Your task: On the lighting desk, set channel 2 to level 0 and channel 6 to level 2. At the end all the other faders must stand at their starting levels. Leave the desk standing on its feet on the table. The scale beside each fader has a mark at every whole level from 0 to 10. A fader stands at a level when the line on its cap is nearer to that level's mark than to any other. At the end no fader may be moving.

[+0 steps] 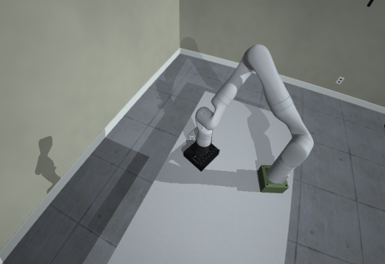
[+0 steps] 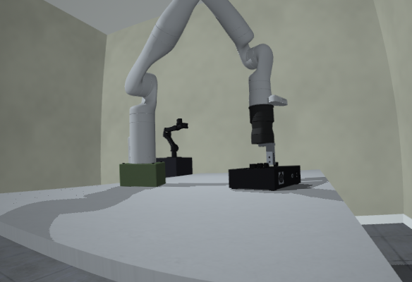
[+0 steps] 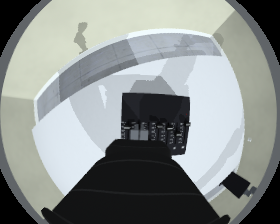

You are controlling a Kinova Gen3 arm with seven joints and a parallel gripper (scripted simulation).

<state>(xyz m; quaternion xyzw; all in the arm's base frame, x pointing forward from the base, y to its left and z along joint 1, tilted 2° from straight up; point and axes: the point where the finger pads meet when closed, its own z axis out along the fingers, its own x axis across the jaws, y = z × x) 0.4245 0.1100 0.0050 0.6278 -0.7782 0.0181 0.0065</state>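
The black lighting desk (image 1: 202,165) (image 2: 251,179) (image 3: 156,107) stands flat on the table. My gripper (image 2: 270,164) (image 3: 139,129) is shut, with its two fingers side by side and nothing seen between them. It points straight down, with its tips low at the fader area, left of the middle of the row in the wrist view. Whether the tips touch a cap cannot be told. Several fader caps, one of them a cap (image 3: 179,134) right of the fingers, stand at different heights. The fingers and gripper body hide part of the left faders, and the levels are too small to read.
My arm's green base (image 1: 273,187) (image 2: 142,175) stands on the table (image 1: 211,226) (image 2: 197,227) to one side of the desk. A small black arm (image 2: 170,139) on a dark box (image 2: 181,166) is farther back in the exterior view. The table edge lies beyond the desk.
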